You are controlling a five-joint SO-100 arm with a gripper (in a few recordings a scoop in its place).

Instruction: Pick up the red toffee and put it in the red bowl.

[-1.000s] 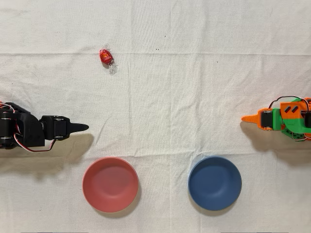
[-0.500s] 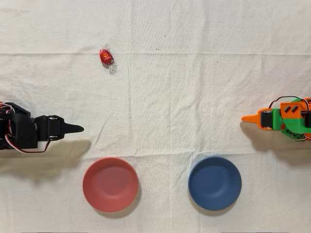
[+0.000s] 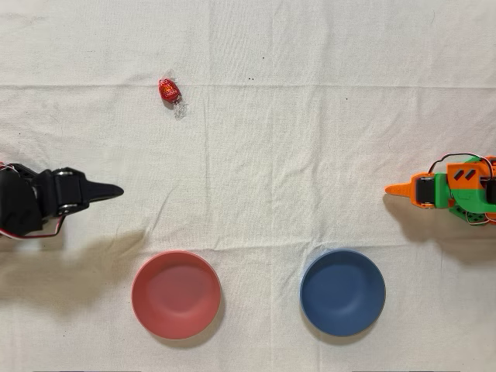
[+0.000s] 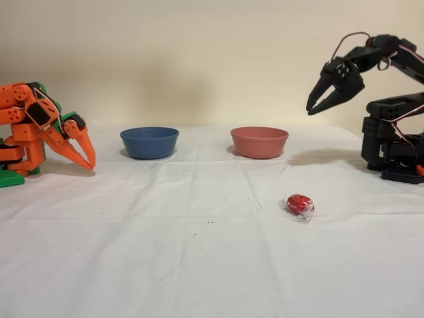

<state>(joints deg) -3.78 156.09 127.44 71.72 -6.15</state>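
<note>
Claw: your black gripper [image 4: 322, 99] hangs high in the air in the fixed view, its two fingers shut together, holding nothing and touching nothing.
Change: in the overhead view you see the gripper [image 3: 102, 191] drawn back toward the left edge since one second ago, and its shadow on the cloth is wider and softer; I judge the arm was lifting from its rest pose.
Meaning: you are only at the start of the approach; no grasp is made yet.
Toffee: the red toffee [image 3: 170, 91] lies alone on the white cloth [image 3: 310, 155], well apart from the claw, in the same place as before.
Bowl: the red bowl [image 3: 176, 294] stands empty, beside the blue bowl [image 3: 342, 292].
Other arm: the orange arm [image 3: 446, 191] is idle.
Next: you must open and descend over the toffee, I think.
</note>
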